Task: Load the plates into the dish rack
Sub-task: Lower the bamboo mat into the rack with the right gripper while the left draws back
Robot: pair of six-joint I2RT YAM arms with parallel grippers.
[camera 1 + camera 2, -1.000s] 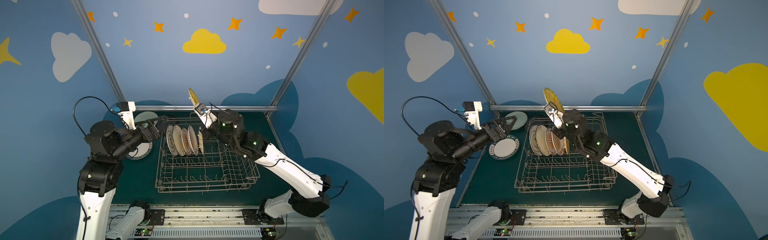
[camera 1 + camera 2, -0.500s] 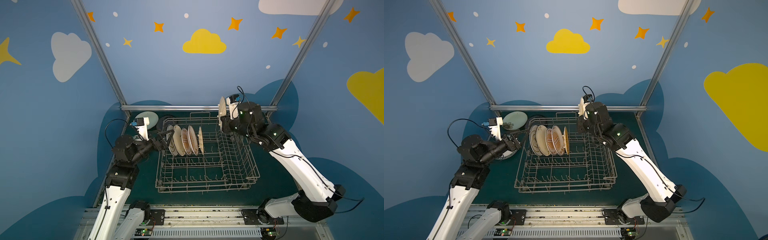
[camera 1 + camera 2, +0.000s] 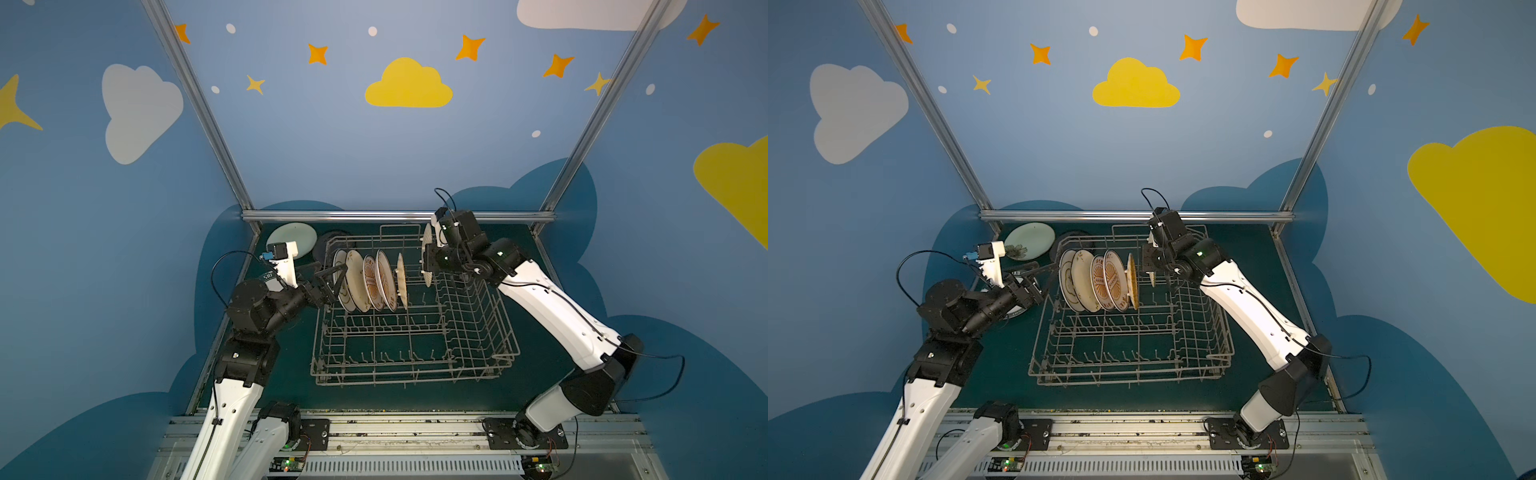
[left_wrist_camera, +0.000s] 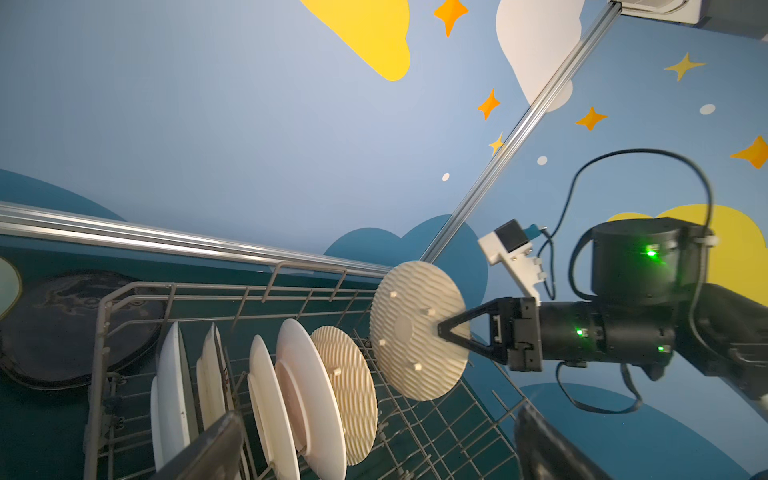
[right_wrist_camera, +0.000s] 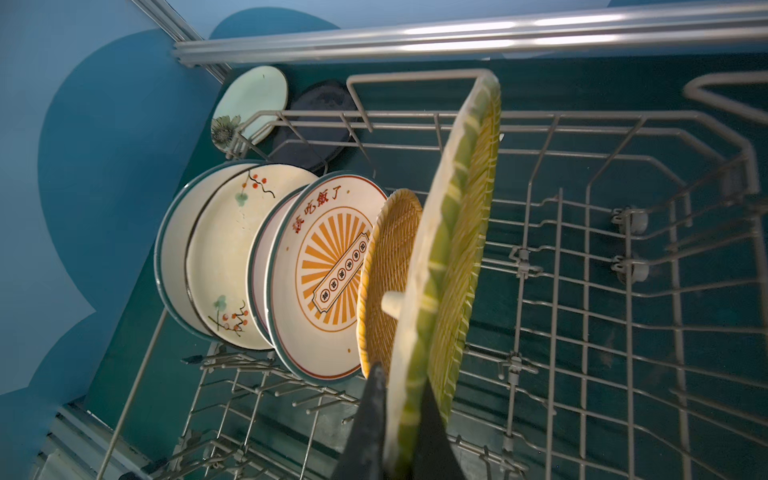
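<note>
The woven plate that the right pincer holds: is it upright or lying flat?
Upright. The woven plate is held on edge in the right pincer, parallel to the racked plates.

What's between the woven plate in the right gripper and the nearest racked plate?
No plate, only dish rack wires; a top view shows the gap between the held woven plate and the racked woven plate.
</note>
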